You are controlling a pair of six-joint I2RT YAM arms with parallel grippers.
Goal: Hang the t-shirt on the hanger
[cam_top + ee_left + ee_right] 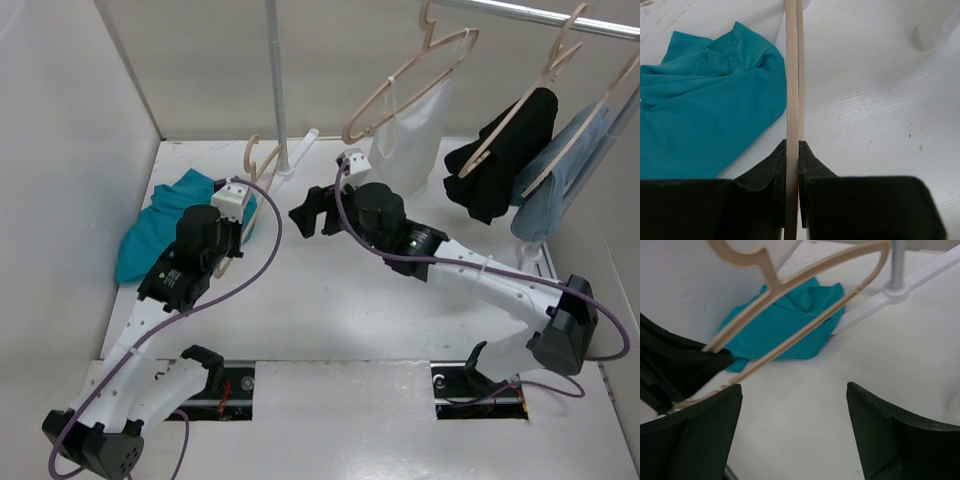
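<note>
T-shirt (160,230), crumpled on the worktop (330,300), lies just left of the hanger (792,75). Left tool (792,150) is clamped on the hanger's thin edge. Right tool (795,390), jaws apart, hovers right of the hanger.

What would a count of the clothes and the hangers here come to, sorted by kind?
Clothes: 4 (teal t-shirt, white garment, black garment, blue garment)
Hangers: 4 (bare hanger in the left pincer, white-garment hanger, black-garment hanger, blue-garment hanger)
Total: 8
</note>
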